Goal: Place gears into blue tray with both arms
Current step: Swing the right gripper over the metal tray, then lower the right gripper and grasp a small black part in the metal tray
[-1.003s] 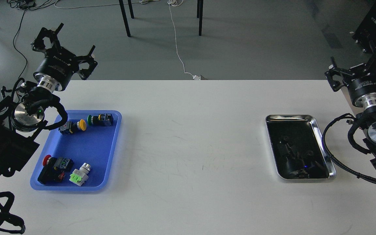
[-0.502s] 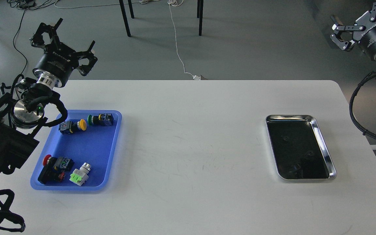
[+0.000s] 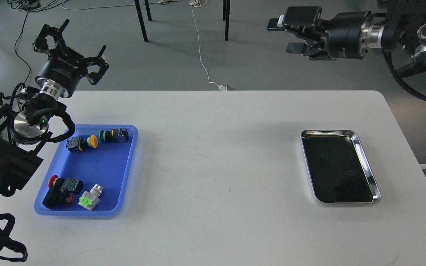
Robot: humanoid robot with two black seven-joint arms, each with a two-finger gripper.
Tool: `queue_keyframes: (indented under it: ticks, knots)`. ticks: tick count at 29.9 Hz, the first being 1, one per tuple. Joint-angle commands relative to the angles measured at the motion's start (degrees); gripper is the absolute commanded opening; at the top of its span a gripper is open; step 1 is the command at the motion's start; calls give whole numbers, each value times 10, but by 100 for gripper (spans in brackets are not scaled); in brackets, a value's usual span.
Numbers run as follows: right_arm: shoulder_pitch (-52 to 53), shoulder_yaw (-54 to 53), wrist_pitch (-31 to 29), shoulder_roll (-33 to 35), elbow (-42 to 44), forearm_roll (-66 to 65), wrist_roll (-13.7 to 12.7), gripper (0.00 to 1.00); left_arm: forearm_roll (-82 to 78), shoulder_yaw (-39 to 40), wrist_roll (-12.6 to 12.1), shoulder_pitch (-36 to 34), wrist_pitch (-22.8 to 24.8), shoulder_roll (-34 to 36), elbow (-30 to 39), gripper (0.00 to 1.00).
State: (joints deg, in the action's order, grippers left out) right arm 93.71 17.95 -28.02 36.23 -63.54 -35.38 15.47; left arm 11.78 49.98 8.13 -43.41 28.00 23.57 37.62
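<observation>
The blue tray [image 3: 102,166] lies at the table's left, holding several colour-capped push-button switches [image 3: 81,143]. Two tiny black gears [image 3: 323,157] [image 3: 350,173] lie faintly visible inside the shiny steel tray [image 3: 369,166] at the right. My left gripper [image 3: 74,40] hangs open and empty beyond the table's far left corner, behind the blue tray. High above the floor past the far edge, my right gripper [image 3: 285,36] points left, open with nothing between its fingers, well away from the steel tray.
A wide stretch of bare white table [image 3: 216,166] separates the two trays. Chair legs [image 3: 142,22] and a white cable [image 3: 202,55] are on the floor beyond the far edge.
My right arm has risen from the table's right edge and swung up and left, its gripper now pointing left. The left gripper has lifted slightly. The trays and their contents have not moved.
</observation>
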Motion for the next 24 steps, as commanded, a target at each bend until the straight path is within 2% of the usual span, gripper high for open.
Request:
queue_keyframes:
  ticks: [1, 6, 10, 13, 24]
  knots:
    - [17, 62, 0, -14, -61, -111, 0, 100, 0, 1, 0, -1, 0, -3, 2, 98]
    - [41, 131, 0, -11, -105, -234, 11, 100, 0, 1, 1, -8, 0, -11, 2, 98]
    - [33, 202, 8, -7, -91, -339, 44, 99, 0, 1, 3, -8, 0, -17, 2, 98]
    - [0, 231, 41, -7, -45, -353, 60, 98, 0, 1, 14, -7, 0, -17, 2, 98]
    - [-108, 230, 90, -26, 65, -355, 73, 89, 0, -1, 15, -5, 0, -12, 2, 98]
